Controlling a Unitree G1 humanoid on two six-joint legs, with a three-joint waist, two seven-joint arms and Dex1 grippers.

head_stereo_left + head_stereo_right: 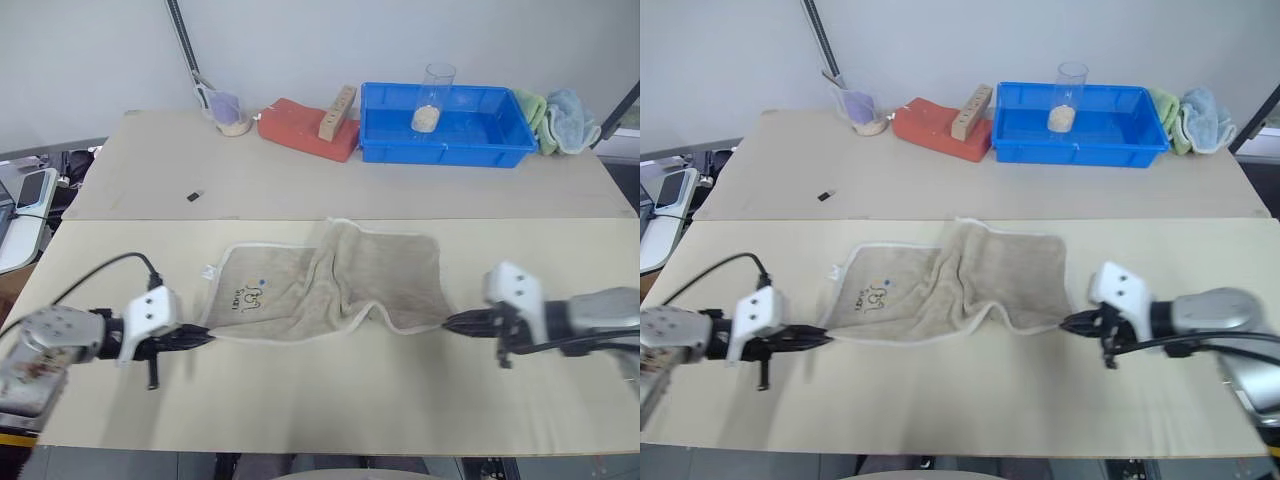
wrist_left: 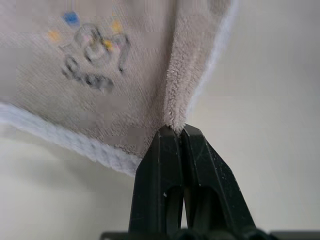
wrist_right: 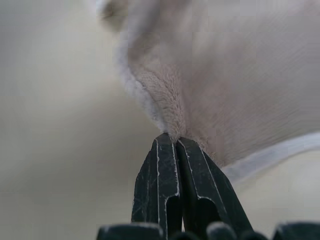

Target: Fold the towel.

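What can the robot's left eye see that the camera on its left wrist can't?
The left eye view alone takes in the blue bin holding a clear cup, the red block, the green and light-blue cloths, and the right gripper pinching the towel's right corner. The left wrist view alone shows up close the terry pile squeezed between the black fingers. Both show the towel, its little cartoon print, its white edging, and the left gripper shut on a corner.

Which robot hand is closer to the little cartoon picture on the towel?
Left. The left gripper pinches the towel corner beside the cartoon print; the right gripper pinches the opposite corner.
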